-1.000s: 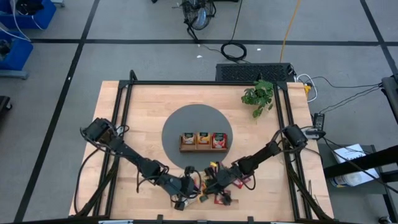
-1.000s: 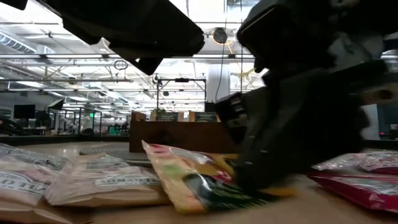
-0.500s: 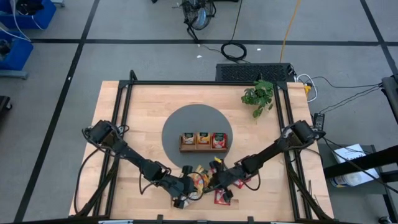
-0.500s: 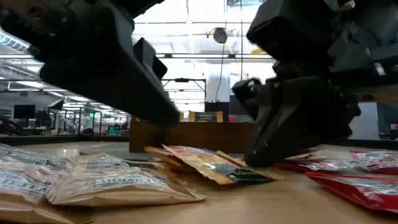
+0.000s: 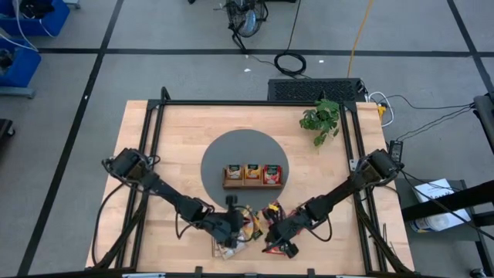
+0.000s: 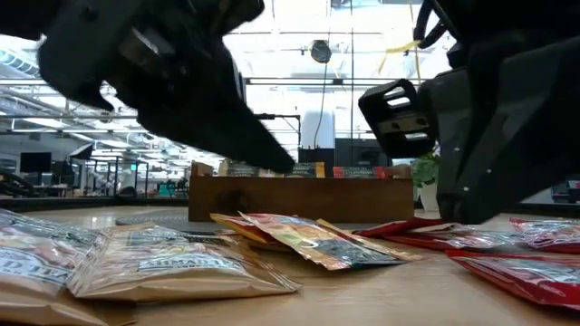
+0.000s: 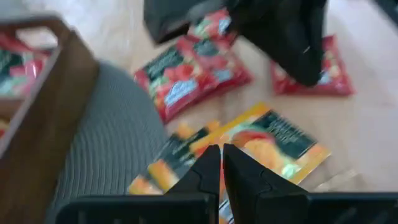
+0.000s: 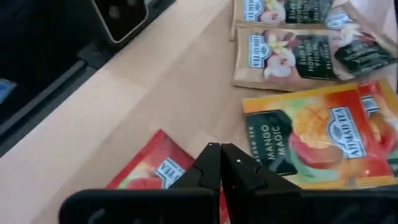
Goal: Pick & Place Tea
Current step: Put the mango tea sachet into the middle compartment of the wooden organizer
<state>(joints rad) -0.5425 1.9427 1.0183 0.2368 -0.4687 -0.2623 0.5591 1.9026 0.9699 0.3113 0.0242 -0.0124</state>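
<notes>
Table front edge (image 5: 177,259), tea sachets (image 5: 248,224) crowded, left tool (image 5: 230,241) and right tool (image 5: 287,247) both pressed together, empty.

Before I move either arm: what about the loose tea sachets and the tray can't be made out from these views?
- High view: the loose sachets are too small to count, and both arms overlap the pile.
- Low view: the wooden tray shows side-on; its wall hides the compartments.
- Left wrist view: the left gripper covers part of the orange sachet; the image is blurred.
- Right wrist view: the red sachet is cut by the edge.
</notes>
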